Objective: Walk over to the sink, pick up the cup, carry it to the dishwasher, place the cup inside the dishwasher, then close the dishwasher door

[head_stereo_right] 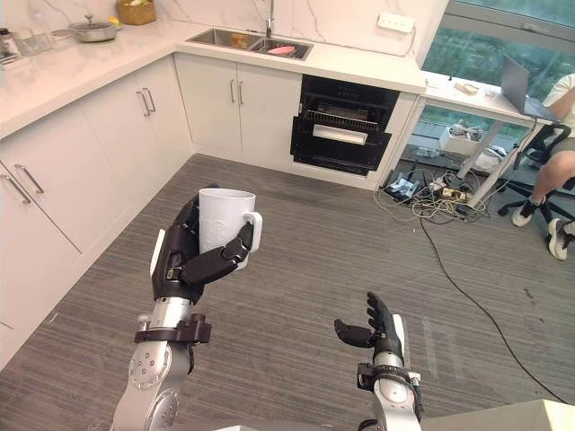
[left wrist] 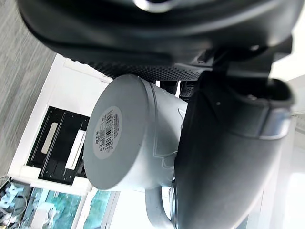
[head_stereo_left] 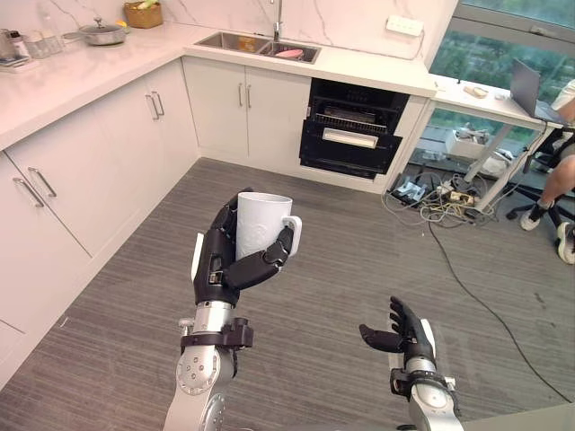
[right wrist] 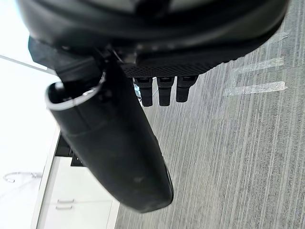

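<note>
My left hand (head_stereo_left: pixel 220 260) is shut on a white cup (head_stereo_left: pixel 260 222) with a handle, held upright above the grey floor. In the left wrist view the cup's base (left wrist: pixel 109 143) with its label faces the camera, my thumb (left wrist: pixel 224 157) along the cup's side. The dishwasher (head_stereo_left: pixel 352 130) stands open under the far counter, its dark racks and lowered door showing, well ahead of the cup. The sink (head_stereo_left: pixel 256 44) lies in the countertop to its left. My right hand (head_stereo_left: pixel 400 334) hovers low over the floor, fingers relaxed and holding nothing.
White cabinets (head_stereo_left: pixel 90 171) run along the left and far wall. A pan (head_stereo_left: pixel 101 33) and a basket (head_stereo_left: pixel 144 13) sit on the counter. Cables and a power strip (head_stereo_left: pixel 431 197) lie right of the dishwasher. A seated person (head_stereo_left: pixel 557 171) is at a desk far right.
</note>
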You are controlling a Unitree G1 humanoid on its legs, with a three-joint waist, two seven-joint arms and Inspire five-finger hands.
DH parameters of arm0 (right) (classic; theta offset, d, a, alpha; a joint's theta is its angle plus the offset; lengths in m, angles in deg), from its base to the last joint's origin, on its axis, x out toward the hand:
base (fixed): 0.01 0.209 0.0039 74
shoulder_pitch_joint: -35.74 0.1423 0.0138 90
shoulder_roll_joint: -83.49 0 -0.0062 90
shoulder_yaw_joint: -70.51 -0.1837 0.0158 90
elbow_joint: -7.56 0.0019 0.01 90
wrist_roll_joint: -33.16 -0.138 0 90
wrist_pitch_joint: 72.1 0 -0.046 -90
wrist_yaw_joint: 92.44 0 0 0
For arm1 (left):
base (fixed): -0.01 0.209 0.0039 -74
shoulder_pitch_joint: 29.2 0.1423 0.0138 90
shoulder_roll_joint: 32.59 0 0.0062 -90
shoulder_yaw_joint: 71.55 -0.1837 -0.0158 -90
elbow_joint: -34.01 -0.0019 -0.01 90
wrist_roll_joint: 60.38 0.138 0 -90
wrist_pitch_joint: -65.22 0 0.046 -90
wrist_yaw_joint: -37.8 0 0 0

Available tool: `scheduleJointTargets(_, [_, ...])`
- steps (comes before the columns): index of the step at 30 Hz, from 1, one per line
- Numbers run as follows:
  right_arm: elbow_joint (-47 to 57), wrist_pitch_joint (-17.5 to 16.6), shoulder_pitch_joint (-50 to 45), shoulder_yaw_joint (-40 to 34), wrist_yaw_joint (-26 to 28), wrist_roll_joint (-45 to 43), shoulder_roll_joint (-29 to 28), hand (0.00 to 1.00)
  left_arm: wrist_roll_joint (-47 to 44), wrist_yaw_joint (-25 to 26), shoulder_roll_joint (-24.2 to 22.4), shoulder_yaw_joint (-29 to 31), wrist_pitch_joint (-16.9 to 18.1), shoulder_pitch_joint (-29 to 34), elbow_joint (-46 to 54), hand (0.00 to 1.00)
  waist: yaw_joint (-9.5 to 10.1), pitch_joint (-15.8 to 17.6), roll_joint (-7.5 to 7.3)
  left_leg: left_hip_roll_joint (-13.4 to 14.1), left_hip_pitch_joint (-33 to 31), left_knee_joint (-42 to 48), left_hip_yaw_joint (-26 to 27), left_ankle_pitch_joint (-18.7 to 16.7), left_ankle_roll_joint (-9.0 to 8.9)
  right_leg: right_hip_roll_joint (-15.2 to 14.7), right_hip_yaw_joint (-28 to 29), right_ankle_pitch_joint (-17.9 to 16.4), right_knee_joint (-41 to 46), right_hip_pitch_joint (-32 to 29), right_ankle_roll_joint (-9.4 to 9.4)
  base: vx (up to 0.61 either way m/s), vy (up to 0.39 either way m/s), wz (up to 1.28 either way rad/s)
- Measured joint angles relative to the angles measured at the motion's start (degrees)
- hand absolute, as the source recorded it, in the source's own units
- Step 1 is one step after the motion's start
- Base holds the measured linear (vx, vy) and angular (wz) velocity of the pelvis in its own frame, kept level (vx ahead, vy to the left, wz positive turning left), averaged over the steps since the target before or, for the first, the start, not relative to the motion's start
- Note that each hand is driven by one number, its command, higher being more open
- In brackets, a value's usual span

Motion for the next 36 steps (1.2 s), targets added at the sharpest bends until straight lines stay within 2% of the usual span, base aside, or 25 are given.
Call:
scheduleJointTargets(7, [-3.5,0.0,1.5,-0.1,-1.4,-0.2,-0.3,0.9,-0.3,0.6,-0.2,0.1,-0.3,-2.9,-5.2,0.3,-0.98,0.1,-0.02,0.0,0.4,-1.1,-0.3,0.9,-0.58,-0.5,-3.1,0.3,-1.5,0.4,-0.33,0.03,-0.03,0.08])
scheduleJointTargets(10, [-5.1,0.0,4.9,-0.3,-2.7,-0.2,0.4,0.9,-0.5,1.5,-0.9,2.2,-0.9,-4.7,-5.2,0.3,-1.48,2.0,0.23,0.1,-1.8,1.6,-0.4,0.4,-1.39,-1.0,-5.3,0.4,-1.2,0.5,-0.33,-0.01,-0.02,0.31])
scheduleJointTargets(13, [-5.2,0.0,7.9,-0.5,-3.0,0.0,1.1,0.9,-1.0,2.4,-1.9,5.2,-0.9,-4.8,-3.7,0.3,-0.44,3.6,0.14,0.3,-3.1,2.9,0.6,-0.8,0.27,-1.2,-6.4,-0.7,0.7,-1.1,0.35,-0.06,0.033,0.09])
scheduleJointTargets(14, [-5.3,0.0,9.0,-0.6,-3.0,0.0,1.3,0.9,-1.4,2.9,-1.9,6.3,-0.9,-4.5,-3.2,0.3,-0.03,4.3,0.08,-0.2,-3.6,3.9,0.7,-2.0,0.36,-2.6,-8.6,-3.7,4.5,-2.6,0.79,-0.06,0.082,-0.01])
scheduleJointTargets(15, [-5.3,0.0,9.4,-0.7,-3.0,0.0,1.4,0.9,-1.4,3.0,-1.9,6.9,-0.9,-4.3,-2.6,0.3,0.1,4.8,-0.09,-0.8,-3.8,4.5,0.6,-2.7,1.11,-3.9,-10.3,-5.2,7.4,-3.8,1.29,-0.07,0.124,0.19])
scheduleJointTargets(16, [-5.3,0.0,9.9,-1.0,-3.1,0.4,1.5,0.9,-1.4,3.4,-1.6,7.2,-0.9,-3.9,-1.5,0.3,0.02,5.7,-0.78,-2.7,-3.9,5.4,0.2,-4.1,3.25,-6.6,-12.1,-8.1,14.0,-6.0,2.18,-0.03,0.12,0.38])
scheduleJointTargets(17, [-5.3,0.0,9.8,-1.1,-3.2,0.6,1.5,0.9,-1.5,3.6,-1.3,7.1,-0.9,-3.4,-0.4,0.3,-0.13,6.2,-1.47,-4.4,-3.7,5.4,-0.4,-4.6,4.12,-8.4,-12.4,-10.4,18.9,-7.6,2.21,0.02,0.096,0.51])
scheduleJointTargets(18, [-5.4,0.1,10.0,-1.4,-3.5,1.0,1.4,0.9,-1.4,3.7,-1.3,6.9,-0.9,-3.3,0.7,0.3,0.01,7.0,-1.35,-5.3,-3.0,5.4,-1.3,-5.3,5.76,-9.5,-11.8,-10.6,26.3,-10.5,1.9,0.13,0.066,0.44])
scheduleJointTargets(19, [-5.7,0.2,10.2,-1.4,-3.5,1.0,1.2,0.9,-1.4,3.7,-1.3,6.9,-0.9,-3.3,1.2,0.3,-0.14,7.5,-1.12,-5.4,-2.5,5.3,-2.0,-5.4,6.18,-9.6,-11.6,-9.9,30.6,-12.4,0.99,0.15,0.043,0.38])
scheduleJointTargets(20, [-5.9,0.2,10.1,-1.3,-3.5,1.0,1.0,0.9,-1.3,3.7,-1.2,6.7,-0.9,-3.3,1.5,0.3,-0.38,7.7,-0.98,-5.4,-2.1,5.3,-2.9,-5.4,6.84,-9.1,-11.9,-10.9,32.5,-13.6,0.22,0.23,0.015,0.43])
scheduleJointTargets(21, [-6.4,0.3,10.0,-0.9,-3.5,1.0,0.8,0.9,-1.3,3.8,-1.0,6.2,-0.5,-3.4,2.2,0.3,-0.3,8.1,-0.45,-4.4,-1.1,5.0,-4.3,-6.4,6.82,-7.3,-12.0,-12.1,32.4,-16.0,-0.15,0.21,-0.012,0.38])
scheduleJointTargets(22, [-6.4,0.3,10.1,-0.6,-3.5,1.0,0.8,0.9,-1.4,3.8,-0.9,6.1,-0.2,-3.4,2.2,0.3,-0.31,8.2,-0.37,-4.1,-0.7,4.8,-4.9,-6.8,6.72,-6.7,-12.2,-12.1,31.7,-17.2,-0.17,0.39,-0.053,0.46])
scheduleJointTargets(24, [-6.3,0.3,10.1,-0.6,-3.6,1.0,1.2,0.9,-1.4,3.9,0.2,4.0,0.0,-4.3,1.3,0.3,-0.77,8.5,0.06,-3.5,2.5,2.3,-7.3,-7.0,5.4,-4.1,-12.0,-11.3,25.5,-20.0,0.36,0.41,-0.098,0.52])
scheduleJointTargets(26, [-5.7,0.3,10.1,-0.6,-3.7,1.0,2.1,0.9,-1.4,3.9,0.5,1.7,0.0,-5.2,0.4,0.3,-1.58,8.8,0.45,-2.9,6.3,-0.3,-9.8,-7.1,3.4,-2.6,-12.0,-7.8,20.1,-22.6,0.18,0.49,-0.158,0.63])
scheduleJointTargets(27, [-5.2,0.3,10.1,-0.6,-3.7,1.0,2.7,0.9,-1.4,3.9,0.3,0.6,0.0,-6.2,-0.5,0.3,-2.12,8.8,0.51,-2.5,8.3,-1.4,-11.1,-7.3,2.62,-2.1,-12.0,-3.9,17.4,-23.7,-0.37,0.55,-0.207,0.89])
scheduleJointTargets(28, [-5.0,0.3,10.0,-0.6,-3.7,1.0,3.7,0.9,-1.3,3.7,0.3,-1.0,0.0,-7.3,-1.5,0.3,-3.14,8.8,1.23,-1.8,10.3,-2.3,-13.2,-7.9,1.28,-1.9,-12.0,3.4,15.9,-23.4,-0.97,0.69,-0.276,0.93])
scheduleJointTargets(29, [-5.0,0.4,10.2,-0.6,-3.6,1.0,4.8,0.9,-1.3,3.5,-0.2,-2.4,0.0,-8.1,-2.4,0.3,-3.13,8.4,3.29,0.0,11.1,-2.2,-14.0,-8.2,-0.28,-1.5,-13.8,3.2,19.1,-23.1,-1.32,0.69,-0.284,0.87])
scheduleJointTargets(30, [-4.9,0.8,10.0,-0.6,-3.3,1.0,4.8,0.9,-1.3,3.2,-0.3,-3.3,-0.2,-8.5,-2.6,0.3,-3.38,8.4,3.59,0.4,11.3,-0.9,-14.3,-7.2,-1.91,-2.0,-15.1,0.2,22.6,-23.1,-2.07,0.57,-0.244,0.63])
scheduleJointTargets(31, [-4.8,1.1,9.4,-0.6,-3.0,1.0,4.7,0.9,-1.3,3.1,-0.6,-4.0,-0.7,-8.7,-2.7,0.3,-3.57,8.4,3.69,0.8,11.4,1.1,-14.2,-6.2,-2.86,-2.2,-16.2,-1.3,24.2,-22.2,-2.75,0.44,-0.217,0.84])
scheduleJointTargets(32, [-3.9,1.2,6.7,-0.3,-2.3,1.0,4.3,0.9,-1.3,2.5,-1.5,-5.1,-1.3,-8.5,-3.0,0.3,-3.94,8.6,4.13,1.6,10.1,10.2,-13.8,-3.7,-6.06,-2.0,-18.9,-3.5,24.4,-17.6,-3.68,0.56,-0.287,1.05])
scheduleJointTargets(33, [-1.0,1.2,2.7,0.3,-1.7,1.0,3.6,0.9,-1.4,1.4,-2.2,-6.0,-1.4,-8.1,-2.8,0.3,-3.58,8.5,4.87,3.7,4.3,26.3,-12.1,1.9,-7.47,-0.6,-20.6,-4.8,20.6,-11.1,-4.11,0.55,-0.283,0.96])
scheduleJointTargets(34, [0.6,1.2,0.9,0.8,-1.6,1.0,3.1,0.9,-1.4,0.8,-2.3,-6.0,-1.4,-7.8,-2.0,0.3,-3.05,8.4,5.01,5.1,1.0,34.5,-10.3,4.5,-7.45,0.4,-20.3,-5.6,18.4,-8.2,-4.28,0.51,-0.256,0.53])
scheduleJointTargets(35, [2.1,1.2,-0.6,1.7,-1.6,1.0,2.4,0.9,-1.4,0.5,-2.5,-5.7,-1.1,-7.2,-0.5,0.3,-2.28,8.5,4.99,7.3,-3.4,44.2,-7.1,4.2,-5.84,2.1,-19.5,-7.1,15.0,-3.7,-4.71,0.49,-0.23,-0.02])
scheduleJointTargets(36, [2.3,1.1,-1.1,2.6,-1.6,0.9,1.7,0.9,-1.5,0.2,-2.6,-5.0,-0.8,-6.9,0.7,0.3,-1.3,8.6,5.63,10.5,-8.4,53.1,-3.5,2.2,-3.3,4.2,-18.7,-7.8,11.4,0.8,-5.08,0.47,-0.216,-0.16])
